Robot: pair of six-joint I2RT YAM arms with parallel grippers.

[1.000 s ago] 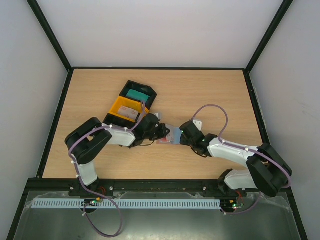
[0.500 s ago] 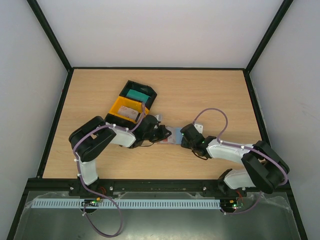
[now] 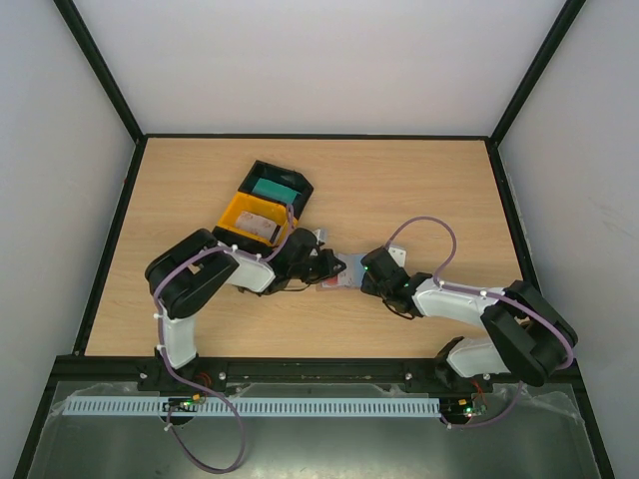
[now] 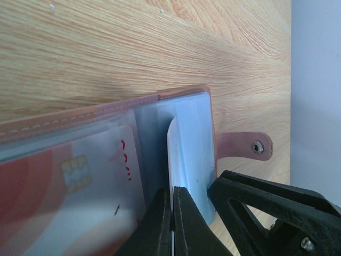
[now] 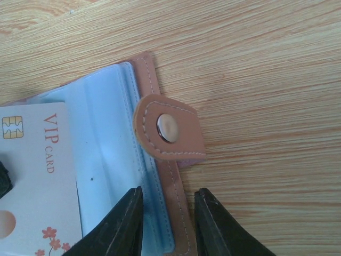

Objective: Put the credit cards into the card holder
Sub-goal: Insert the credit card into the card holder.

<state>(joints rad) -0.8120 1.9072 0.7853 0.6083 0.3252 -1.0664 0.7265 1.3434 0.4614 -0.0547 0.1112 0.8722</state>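
Note:
The brown card holder (image 3: pixel 340 271) lies open on the table between my two grippers, its clear sleeves showing. In the left wrist view my left gripper (image 4: pixel 172 190) is shut on a thin white credit card (image 4: pixel 170 152), held edge-on over a clear sleeve of the holder (image 4: pixel 184 95). A red-and-white card (image 4: pixel 69 186) sits in the sleeve beside it. In the right wrist view my right gripper (image 5: pixel 168 205) is open, its jaws straddling the holder's brown stitched edge (image 5: pixel 173 186) just below the snap tab (image 5: pixel 169 130). The VIP card (image 5: pixel 34 170) at the left is the one my left gripper holds.
A black tray (image 3: pixel 297 181) holding a teal card (image 3: pixel 268 188) and a yellow tray (image 3: pixel 236 211) holding a pale card (image 3: pixel 259 223) stand behind the left arm. The right gripper's black finger (image 4: pixel 266 197) shows close beside my left fingers.
The right gripper has come down a little onto the holder's edge. The left gripper has edged right with the card.

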